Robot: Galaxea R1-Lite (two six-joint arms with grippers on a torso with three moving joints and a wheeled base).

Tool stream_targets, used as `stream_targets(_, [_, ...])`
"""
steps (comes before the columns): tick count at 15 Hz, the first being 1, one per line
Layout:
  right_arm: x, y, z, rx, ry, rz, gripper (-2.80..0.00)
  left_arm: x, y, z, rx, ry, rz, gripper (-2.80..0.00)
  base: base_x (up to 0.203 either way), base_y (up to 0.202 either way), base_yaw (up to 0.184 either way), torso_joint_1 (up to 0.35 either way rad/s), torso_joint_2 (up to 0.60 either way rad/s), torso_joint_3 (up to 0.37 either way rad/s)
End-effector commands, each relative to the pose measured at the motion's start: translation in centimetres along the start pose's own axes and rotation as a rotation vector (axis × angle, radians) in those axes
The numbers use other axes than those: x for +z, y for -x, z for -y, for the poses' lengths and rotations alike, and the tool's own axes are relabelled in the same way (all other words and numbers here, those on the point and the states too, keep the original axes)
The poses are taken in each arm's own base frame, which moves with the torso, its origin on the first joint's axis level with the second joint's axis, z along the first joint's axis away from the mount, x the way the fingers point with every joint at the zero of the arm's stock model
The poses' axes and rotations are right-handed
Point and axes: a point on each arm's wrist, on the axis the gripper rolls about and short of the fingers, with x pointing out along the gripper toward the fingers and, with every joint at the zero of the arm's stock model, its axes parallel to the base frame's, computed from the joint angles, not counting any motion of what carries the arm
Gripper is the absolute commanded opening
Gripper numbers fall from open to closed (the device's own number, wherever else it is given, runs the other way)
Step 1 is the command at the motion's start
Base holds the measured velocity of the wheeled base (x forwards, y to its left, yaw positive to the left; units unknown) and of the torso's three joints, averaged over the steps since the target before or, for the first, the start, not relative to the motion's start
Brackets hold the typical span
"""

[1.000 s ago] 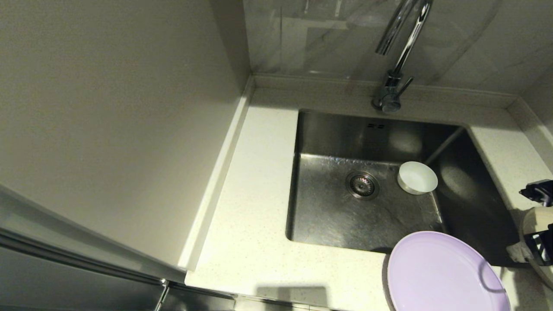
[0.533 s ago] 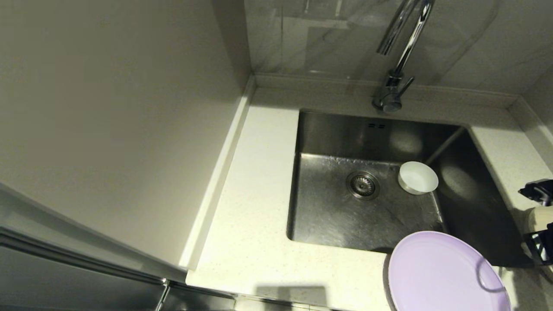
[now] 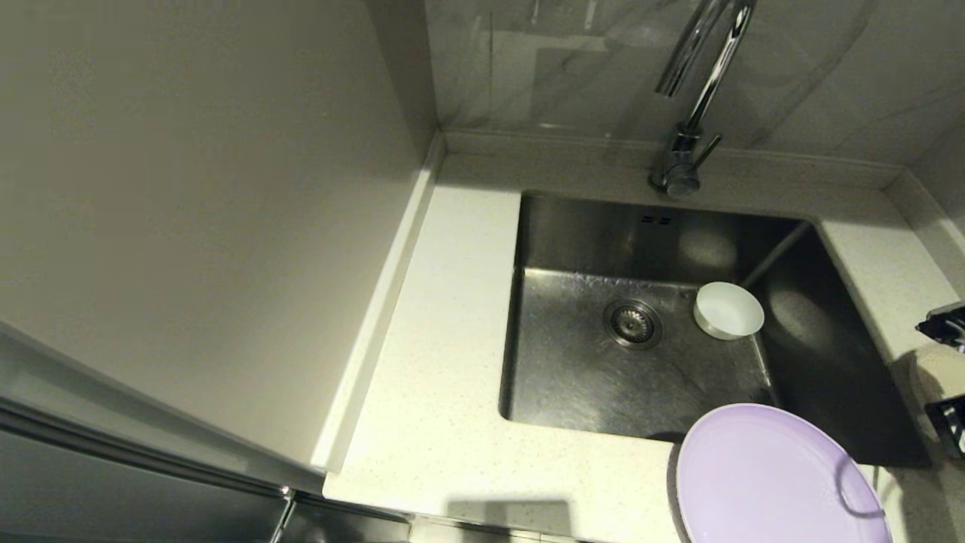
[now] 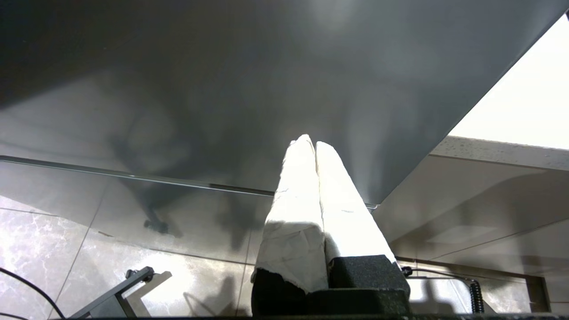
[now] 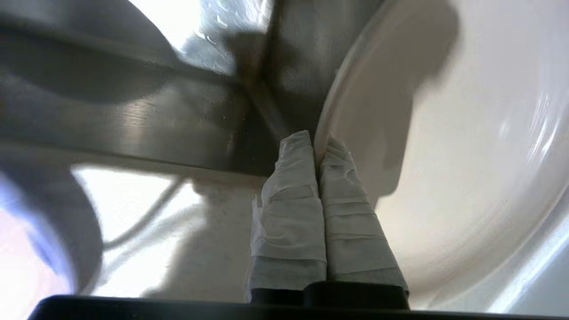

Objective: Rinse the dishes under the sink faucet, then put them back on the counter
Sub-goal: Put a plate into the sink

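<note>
My right gripper (image 5: 318, 140) is shut on the rim of the cream-beige plate (image 5: 466, 155). It holds the plate tilted over the right edge of the sink (image 3: 588, 377). In the head view only a sliver of that plate (image 3: 937, 371) shows at the right border. The small white bowl (image 3: 728, 310) sits on the sink floor, to the right of the drain strainer (image 3: 632, 323). The lilac plate (image 3: 776, 475) lies flat on the counter (image 3: 445, 377) at the sink's front right corner. My left gripper (image 4: 311, 142) is shut on nothing, parked low beside the cabinet.
The chrome faucet (image 3: 682, 151) rises behind the sink, its spout over the basin. A tall panel wall (image 3: 188, 188) closes off the left side of the counter. A narrow strip of counter (image 3: 882, 271) runs along the sink's right.
My right gripper has carried the cream-beige plate a little further right, so less of it shows in the head view. The bowl and the lilac plate have not moved.
</note>
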Motion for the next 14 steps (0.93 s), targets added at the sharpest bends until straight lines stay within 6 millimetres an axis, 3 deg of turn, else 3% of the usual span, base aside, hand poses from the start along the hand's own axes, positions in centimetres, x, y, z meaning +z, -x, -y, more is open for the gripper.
stream_targets(1, [-0.4, 1.7, -0.5, 0.023, 0.036, 0.064, -2.8, 0.0, 0.0, 0.0, 0.001, 0.0, 0.003, -2.8, 0.0, 0.0, 0.0, 0.0, 0.0, 0.0])
stream_targets(7, [0.7, 5.6, -3.0, 0.092, 0.171, 0.306, -2.8, 0.0, 0.0, 0.0, -0.001, 0.0, 0.003, -2.8, 0.0, 0.0, 0.0, 0.0, 0.0, 0.0])
stream_targets(11, [2.1, 6.4, -4.1, 0.101, 0.28, 0.433, -2.8, 0.0, 0.0, 0.0, 0.001, -0.001, 0.003, -2.8, 0.0, 0.0, 0.0, 0.0, 0.0, 0.0])
stream_targets(14, [4.0, 6.0, -6.0, 0.154, 0.365, 0.52, -2.8, 0.0, 0.0, 0.0, 0.001, 0.0, 0.003, -2.8, 0.0, 0.0, 0.0, 0.0, 0.0, 0.0])
